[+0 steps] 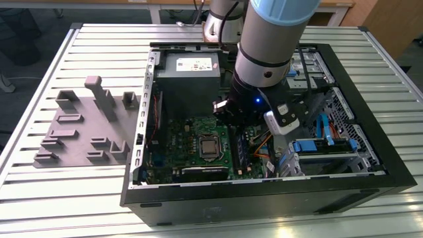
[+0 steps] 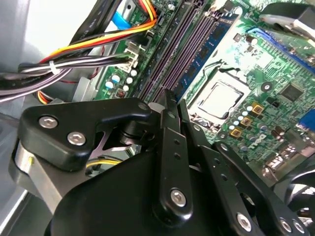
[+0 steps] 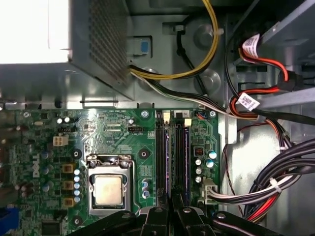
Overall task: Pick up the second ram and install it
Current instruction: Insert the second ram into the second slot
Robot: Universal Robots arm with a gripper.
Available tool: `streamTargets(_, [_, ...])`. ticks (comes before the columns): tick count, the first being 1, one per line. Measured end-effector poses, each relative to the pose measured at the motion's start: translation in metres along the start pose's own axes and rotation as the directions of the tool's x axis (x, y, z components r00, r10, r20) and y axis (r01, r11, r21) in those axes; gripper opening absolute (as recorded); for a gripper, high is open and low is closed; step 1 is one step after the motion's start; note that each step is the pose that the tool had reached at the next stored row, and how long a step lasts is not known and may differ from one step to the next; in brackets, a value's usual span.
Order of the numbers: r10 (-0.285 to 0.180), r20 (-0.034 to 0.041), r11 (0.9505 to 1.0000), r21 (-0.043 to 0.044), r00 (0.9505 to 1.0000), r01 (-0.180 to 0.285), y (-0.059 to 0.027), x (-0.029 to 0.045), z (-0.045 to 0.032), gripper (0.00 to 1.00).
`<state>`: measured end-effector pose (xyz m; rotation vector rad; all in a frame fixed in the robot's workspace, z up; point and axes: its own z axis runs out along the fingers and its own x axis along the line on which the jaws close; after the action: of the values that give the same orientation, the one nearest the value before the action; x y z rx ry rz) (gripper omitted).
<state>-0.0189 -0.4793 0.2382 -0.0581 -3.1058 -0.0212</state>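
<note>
The gripper was parked low over the memory slots (fingers looked pressed together, nothing visibly pinched), so squarely aligned downward pressure was probably needed.

PC case on slatted table
Case toward the exterior view's right edge; fixture beside it, left; motherboard inside.

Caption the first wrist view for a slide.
Gripper poised over the motherboard's memory slots, beside the CPU socket.
</note>
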Motion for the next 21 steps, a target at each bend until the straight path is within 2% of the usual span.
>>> streamTargets(3, [0.03, 0.0003, 0.9995, -0.001, 0.9995, -0.03, 0.0, -0.0001, 0.0031, 0.14])
streamTargets(5, [0.031, 0.0003, 0.9995, -0.0008, 0.9995, -0.031, -0.0001, 0.0001, 0.0036, 0.14])
streamTargets(12, [-0.005, -0.0001, 1.0, 0.0, 1.0, 0.005, -0.0019, 0.0003, 0.0097, 0.14])
streamTargets(21, [-0.007, -0.0001, 1.0, -0.0008, 1.0, 0.007, -0.002, 0.0001, 0.0114, 0.14])
